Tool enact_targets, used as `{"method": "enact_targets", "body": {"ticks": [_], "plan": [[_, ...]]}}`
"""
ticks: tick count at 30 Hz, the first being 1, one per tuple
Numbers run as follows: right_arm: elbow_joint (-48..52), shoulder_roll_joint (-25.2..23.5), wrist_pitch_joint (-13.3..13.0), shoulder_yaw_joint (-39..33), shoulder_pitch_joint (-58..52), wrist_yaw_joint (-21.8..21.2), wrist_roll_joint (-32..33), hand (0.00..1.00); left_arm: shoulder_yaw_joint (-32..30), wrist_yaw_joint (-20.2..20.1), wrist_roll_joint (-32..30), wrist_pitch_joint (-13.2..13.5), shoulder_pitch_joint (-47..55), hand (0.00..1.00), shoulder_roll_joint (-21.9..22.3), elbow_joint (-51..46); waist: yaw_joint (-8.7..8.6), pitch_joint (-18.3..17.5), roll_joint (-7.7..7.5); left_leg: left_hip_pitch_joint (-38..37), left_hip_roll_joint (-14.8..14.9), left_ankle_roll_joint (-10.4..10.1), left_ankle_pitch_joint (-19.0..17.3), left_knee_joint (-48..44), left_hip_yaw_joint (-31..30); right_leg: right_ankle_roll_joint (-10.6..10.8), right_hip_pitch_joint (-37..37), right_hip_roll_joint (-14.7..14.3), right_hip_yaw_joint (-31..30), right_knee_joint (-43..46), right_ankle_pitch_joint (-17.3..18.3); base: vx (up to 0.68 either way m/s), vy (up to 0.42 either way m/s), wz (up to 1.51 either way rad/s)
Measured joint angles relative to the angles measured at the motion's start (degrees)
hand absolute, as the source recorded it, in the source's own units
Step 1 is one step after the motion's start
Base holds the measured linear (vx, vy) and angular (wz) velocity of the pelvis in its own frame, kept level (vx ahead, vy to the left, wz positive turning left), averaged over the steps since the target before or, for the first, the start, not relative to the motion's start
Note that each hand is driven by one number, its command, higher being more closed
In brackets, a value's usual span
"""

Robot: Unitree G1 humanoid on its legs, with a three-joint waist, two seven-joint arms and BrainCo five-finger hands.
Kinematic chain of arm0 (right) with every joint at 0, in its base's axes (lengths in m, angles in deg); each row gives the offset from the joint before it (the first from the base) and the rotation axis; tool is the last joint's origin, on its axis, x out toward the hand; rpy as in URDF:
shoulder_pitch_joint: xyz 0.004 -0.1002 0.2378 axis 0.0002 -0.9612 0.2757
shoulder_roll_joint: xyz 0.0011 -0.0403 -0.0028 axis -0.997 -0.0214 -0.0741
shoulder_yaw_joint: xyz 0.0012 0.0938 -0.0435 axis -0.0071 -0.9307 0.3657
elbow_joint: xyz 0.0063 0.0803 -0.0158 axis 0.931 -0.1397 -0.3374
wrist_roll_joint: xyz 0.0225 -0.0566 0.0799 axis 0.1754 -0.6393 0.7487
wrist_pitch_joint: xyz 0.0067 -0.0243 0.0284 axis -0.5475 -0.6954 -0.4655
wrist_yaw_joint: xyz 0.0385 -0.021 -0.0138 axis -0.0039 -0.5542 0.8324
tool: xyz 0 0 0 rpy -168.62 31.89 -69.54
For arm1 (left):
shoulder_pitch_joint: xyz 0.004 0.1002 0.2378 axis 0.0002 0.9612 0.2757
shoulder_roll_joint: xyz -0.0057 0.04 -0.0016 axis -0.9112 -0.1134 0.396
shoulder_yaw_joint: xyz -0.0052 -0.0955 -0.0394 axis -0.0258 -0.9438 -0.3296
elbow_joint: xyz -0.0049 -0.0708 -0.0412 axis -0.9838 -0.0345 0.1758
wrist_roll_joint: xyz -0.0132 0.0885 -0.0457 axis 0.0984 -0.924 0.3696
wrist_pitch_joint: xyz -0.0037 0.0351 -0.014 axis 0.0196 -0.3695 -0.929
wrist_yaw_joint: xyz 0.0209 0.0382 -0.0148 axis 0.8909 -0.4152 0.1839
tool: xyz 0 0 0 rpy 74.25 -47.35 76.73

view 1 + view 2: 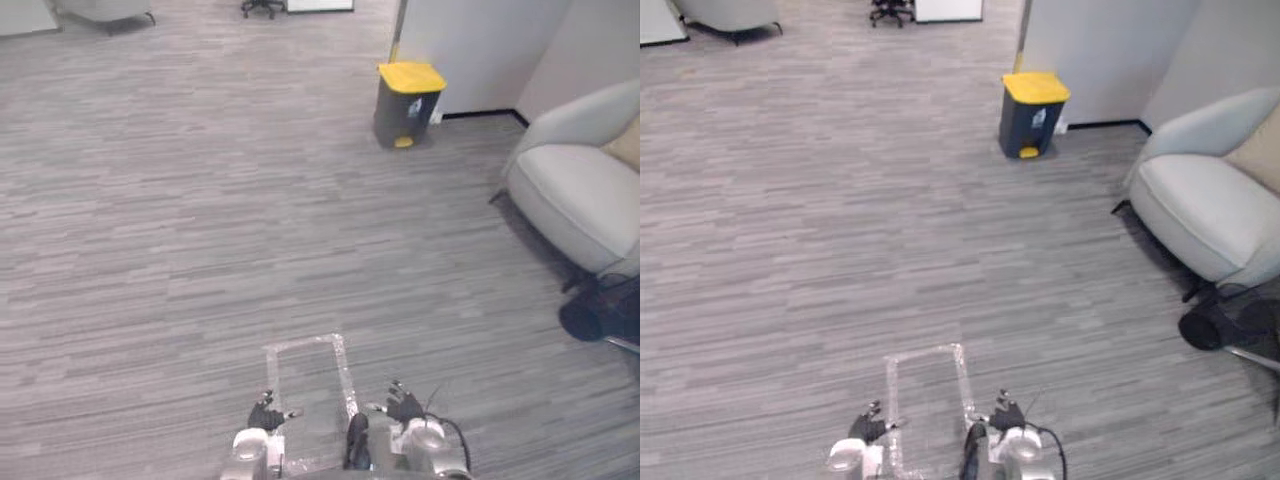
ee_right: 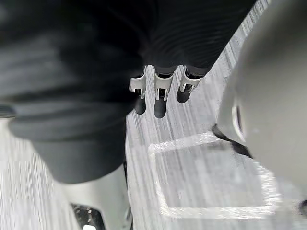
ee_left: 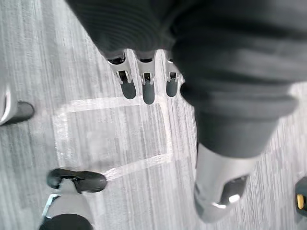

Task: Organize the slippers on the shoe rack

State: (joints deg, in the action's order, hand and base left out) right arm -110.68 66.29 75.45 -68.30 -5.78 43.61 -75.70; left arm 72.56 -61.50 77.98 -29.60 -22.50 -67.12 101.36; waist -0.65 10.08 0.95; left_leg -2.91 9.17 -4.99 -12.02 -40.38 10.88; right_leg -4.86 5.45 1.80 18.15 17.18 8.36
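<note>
**Left eye view.** The left hand (image 1: 265,413) is hanging at the bottom edge, just left of centre. Its fingers are loosely extended and it is grasping nothing. The right hand (image 1: 405,407) is hanging at the bottom edge, just right of centre, and is likewise released and empty. A taped rectangle (image 1: 306,343) is lying on the grey wood-grain floor (image 1: 180,230) between the two hands, running up-frame from them. A dark pedal bin (image 1: 408,105) with a yellow lid is standing in the upper right-centre, close against a white partition (image 1: 470,45). A pale grey armchair (image 1: 575,190) is occupying the right edge. A dark object (image 1: 590,315) is sitting at the lower right below the armchair and is too indistinct to identify.

**Right eye view.** The layout is reading the same. An office chair base (image 1: 890,10) is showing at the top edge, and a second armchair (image 1: 730,12) is showing at the upper left corner.

**Left wrist view.** The fingers (image 3: 148,88) are pointing straight out and the thumb (image 3: 79,180) is standing well apart from them, with nothing held between them. The taped rectangle is lying on the floor beyond.

**Right wrist view.** The fingers (image 2: 160,103) are extending straight and carrying nothing. The taped rectangle is lying on the floor past them.
</note>
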Motion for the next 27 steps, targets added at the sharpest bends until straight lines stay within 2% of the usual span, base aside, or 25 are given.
{"method": "enact_targets", "body": {"ticks": [1,2,4,5,7,8,9,10,11,12,13,14,15,16,18,20,21,22,25,26,27], "plan": [[0.2,0.2,0.1,0.8,-0.4,0.1,0.3,0.0,-0.1,0.0,0.0,0.1,0.4,0.0,-0.3,-1.2,0.4,0.2,-0.03,4.2,2.4,-0.2,3.0,-9.8,-1.4,-0.6,-2.3,-1.3,-0.8,-0.7,1.2,0.44,-0.056,-0.59],[0.2,0.0,0.1,1.4,-0.9,0.5,0.5,0.0,-0.3,0.0,0.0,0.1,0.7,0.0,-0.4,-2.7,0.98,0.2,0.24,7.5,4.3,0.5,2.2,-18.2,-1.2,-1.2,-5.2,-2.2,-2.9,-0.7,2.9,0.44,-0.029,-0.77],[0.1,0.0,0.5,2.3,-1.0,0.6,0.5,0.0,-0.2,0.0,0.0,0.1,1.3,0.0,-0.4,-3.5,1.08,0.2,-1.01,10.8,4.6,0.6,0.1,-19.2,-0.5,-1.0,-7.8,-2.2,-5.9,-1.7,3.8,0.44,-0.004,-0.98],[0.1,0.0,0.6,2.1,-1.3,0.7,0.5,0.0,0.1,-0.1,0.0,0.1,1.3,0.0,-0.3,-3.9,1.12,0.0,-1.06,12.5,4.5,0.7,-1.7,-15.2,-0.3,-0.7,-9.4,-2.0,-8.4,-2.6,3.6,0.46,0.028,-1.06],[0.1,-0.1,0.7,2.0,-1.2,0.7,0.5,0.0,0.0,-0.1,0.0,0.1,1.3,0.0,-0.3,-4.0,1.33,0.1,-1.4,13.1,3.5,0.6,-3.2,-5.8,-0.9,-0.6,-10.7,-1.6,-11.8,-3.2,3.6,0.4,0.138,-1.14],[0.1,-0.2,0.7,2.0,-1.0,0.8,0.5,0.0,0.1,0.0,0.0,0.1,1.2,0.0,0.0,-4.0,1.45,0.2,-1.65,13.1,1.0,0.3,-3.5,3.9,-4.2,0.7,-11.6,-0.6,-14.9,-3.4,4.2,0.34,0.203,-1.11],[0.1,-0.2,0.7,2.0,-1.0,0.8,0.5,0.0,0.1,0.0,0.0,0.1,1.2,0.0,0.0,-3.9,1.46,0.1,-1.65,13.0,0.1,0.3,-3.4,6.8,-5.8,1.1,-11.8,-0.3,-15.8,-3.4,4.5,0.32,0.258,-1.08],[0.1,-0.3,0.7,2.0,-1.1,0.9,0.5,0.0,0.2,0.0,0.0,0.1,1.1,0.0,0.0,-3.9,1.46,0.1,-1.62,12.9,-2.0,0.2,-2.6,12.8,-10.4,2.4,-12.0,0.4,-18.0,-3.2,5.2,0.37,0.375,-1.06],[0.1,0.0,0.7,2.0,-1.6,1.0,0.5,0.0,0.5,0.1,0.1,0.1,1.2,0.0,0.1,-3.5,1.59,-0.8,-0.28,12.8,-3.2,0.7,1.8,19.5,-16.6,4.9,-11.4,0.0,-21.0,-2.2,6.7,0.31,0.322,-1.05],[0.1,0.2,0.7,2.0,-1.8,1.0,0.5,0.0,0.6,0.1,0.1,0.2,1.2,0.0,0.1,-3.2,1.59,-1.2,0.62,13.0,-3.1,-0.7,4.9,20.5,-17.9,5.7,-11.0,-0.4,-22.1,-1.8,7.3,0.27,0.369,-0.98],[-0.3,-0.1,0.9,2.0,-1.8,1.0,0.5,0.0,-0.1,0.5,0.2,0.3,0.7,0.0,-0.5,-2.1,1.68,-1.6,-0.76,12.7,-4.1,-1.2,3.4,18.2,-15.9,7.0,-10.9,0.7,-24.5,-0.5,8.3,0.23,0.357,-0.82],[-0.2,-1.1,1.0,2.0,-2.7,0.6,0.5,0.0,-0.2,0.7,0.2,0.3,0.9,0.0,-0.8,-1.7,1.8,-2.8,-2.51,11.6,-5.0,0.0,2.0,18.5,-12.4,7.4,-10.2,2.8,-26.2,0.5,8.3,0.23,0.357,-0.82],[-0.4,-1.1,1.0,2.4,-2.9,0.5,0.5,0.0,-0.1,0.8,0.2,0.5,0.9,0.0,-0.8,-1.7,1.92,-3.0,-2.83,11.1,-5.2,0.4,1.5,18.5,-11.3,7.6,-10.0,3.3,-26.8,0.9,8.3,0.21,0.305,-0.98],[-0.4,-1.1,1.2,2.5,-3.4,0.3,0.4,0.0,-0.1,0.8,0.2,0.5,1.0,0.0,-0.8,-1.6,2.95,-3.4,-3.32,9.5,-5.7,1.3,0.4,18.6,-8.8,8.7,-9.4,4.4,-28.1,2.2,7.6,0.13,0.221,-0.85],[-0.4,-1.1,1.2,2.3,-3.5,0.3,0.3,0.0,-0.1,0.9,0.2,0.5,1.1,0.0,-0.8,-1.2,3.02,-3.6,-3.79,6.8,-5.8,2.3,-0.3,20.1,-4.8,10.2,-7.6,5.6,-27.3,5.1,6.5,0.15,0.263,-1.02],[-0.4,-1.2,1.2,2.3,-3.4,0.2,0.2,0.0,-0.1,0.9,0.2,0.5,1.2,0.0,-0.9,-1.0,3.37,-3.6,-3.74,3.7,-5.7,2.9,0.0,23.1,-0.4,10.6,-4.3,7.7,-21.6,10.3,5.3,0.11,0.183,-1.04],[-0.4,-1.1,1.1,2.3,-3.4,0.2,-0.2,0.0,-0.1,0.9,0.2,0.4,1.1,0.0,-0.9,-0.5,3.32,-3.6,-3.71,2.4,-5.7,3.1,0.1,24.6,1.5,10.4,-3.1,9.4,-16.4,11.5,5.2,0.08,0.083,-0.97],[-1.2,-1.1,0.9,2.1,-2.9,0.1,-1.3,0.0,0.2,0.9,0.2,0.5,0.9,0.0,-1.1,0.4,3.18,-3.6,-3.62,0.6,-5.8,3.2,0.4,26.4,3.7,9.8,-3.4,11.0,-7.9,9.3,4.9,0.07,0.055,-0.84],[-4.3,-0.8,0.6,2.0,-1.6,0.0,-1.9,0.0,1.2,0.8,0.2,0.4,0.3,0.0,-1.6,2.7,2.83,-4.4,-3.2,-1.0,-6.3,2.6,2.3,30.8,5.8,9.5,-5.6,10.8,-0.4,1.4,4.7,0.08,-0.021,-0.6],[-5.5,0.2,0.5,2.0,-0.2,-0.1,-1.9,0.0,2.2,0.6,0.2,0.3,-0.1,0.0,-1.7,3.9,2.11,-4.5,-1.87,-1.3,-5.7,2.3,3.5,32.7,6.1,8.7,-6.6,9.0,0.2,-2.8,2.3,0.05,-0.056,-0.28],[-5.9,0.5,0.4,2.0,0.2,-0.1,-1.9,0.0,2.3,0.5,0.2,0.3,0.0,0.0,-1.8,4.0,1.89,-4.4,-1.36,-1.2,-5.4,2.3,4.0,33.1,6.0,8.5,-7.0,8.4,0.3,-4.2,1.5,0.05,-0.07,-0.24]]}}
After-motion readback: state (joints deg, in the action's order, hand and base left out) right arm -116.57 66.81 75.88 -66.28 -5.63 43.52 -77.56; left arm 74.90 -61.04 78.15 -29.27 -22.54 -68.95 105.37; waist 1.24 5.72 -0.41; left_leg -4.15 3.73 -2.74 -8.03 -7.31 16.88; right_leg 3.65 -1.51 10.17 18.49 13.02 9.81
